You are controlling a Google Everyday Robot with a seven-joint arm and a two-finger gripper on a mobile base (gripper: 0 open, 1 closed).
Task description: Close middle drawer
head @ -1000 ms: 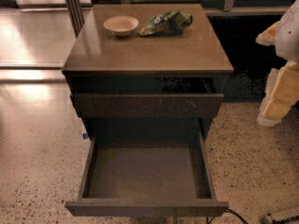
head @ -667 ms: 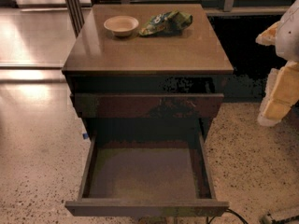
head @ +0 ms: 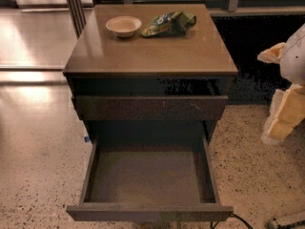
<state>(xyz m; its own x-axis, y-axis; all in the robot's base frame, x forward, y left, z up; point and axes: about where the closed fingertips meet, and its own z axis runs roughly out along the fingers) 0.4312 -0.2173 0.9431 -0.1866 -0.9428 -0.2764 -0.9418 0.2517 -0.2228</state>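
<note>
The middle drawer (head: 147, 175) of a dark-brown cabinet (head: 150, 56) is pulled far out toward me. Its grey-brown floor is bare and its plain front (head: 150, 213) is at the bottom of the view. Above it the taller, scratched drawer front (head: 150, 108) stands slightly out from the cabinet. My gripper (head: 285, 113), white and pale yellow, hangs at the right edge of the view. It is beside the cabinet, higher than the cabinet top, and touches nothing. The lowest drawer is hidden under the open one.
A small pale bowl (head: 123, 26) and a crumpled green snack bag (head: 169, 23) lie at the back of the cabinet top. Speckled floor (head: 38, 166) surrounds the cabinet. A dark cable (head: 240, 219) runs at the lower right. A dark wall panel (head: 257, 56) stands behind on the right.
</note>
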